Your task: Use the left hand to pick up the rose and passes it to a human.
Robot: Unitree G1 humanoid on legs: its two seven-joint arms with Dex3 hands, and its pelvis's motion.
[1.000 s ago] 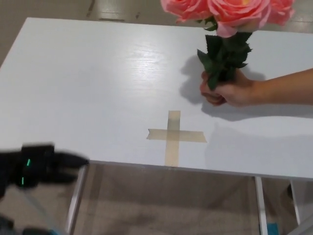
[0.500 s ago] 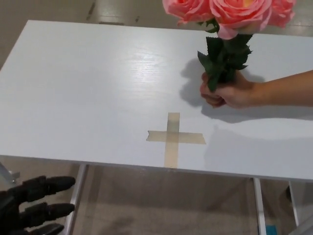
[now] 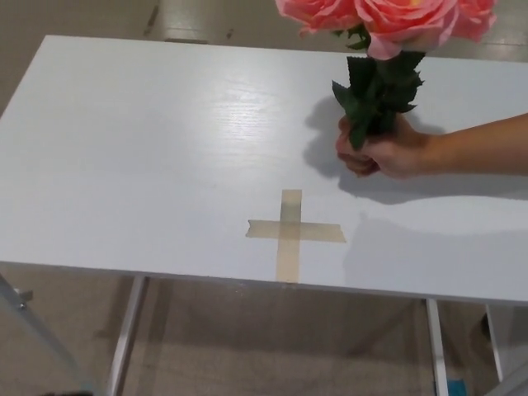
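A bunch of pink roses [image 3: 388,21] with dark green leaves [image 3: 375,95] stands upright over the right side of the white table [image 3: 148,148]. A person's hand [image 3: 384,153] reaches in from the right edge and grips the stems, held above the tabletop. The blooms are cut off by the top of the picture. Neither of my hands shows in the head view.
A cross of tan tape [image 3: 290,231] is stuck on the table near its front edge, left of and below the person's hand. Metal table legs [image 3: 124,338] and a tiled floor show below the front edge.
My black left hand, seen at the lower left before, has dropped out of the picture. The person's hand and the roses have barely moved.
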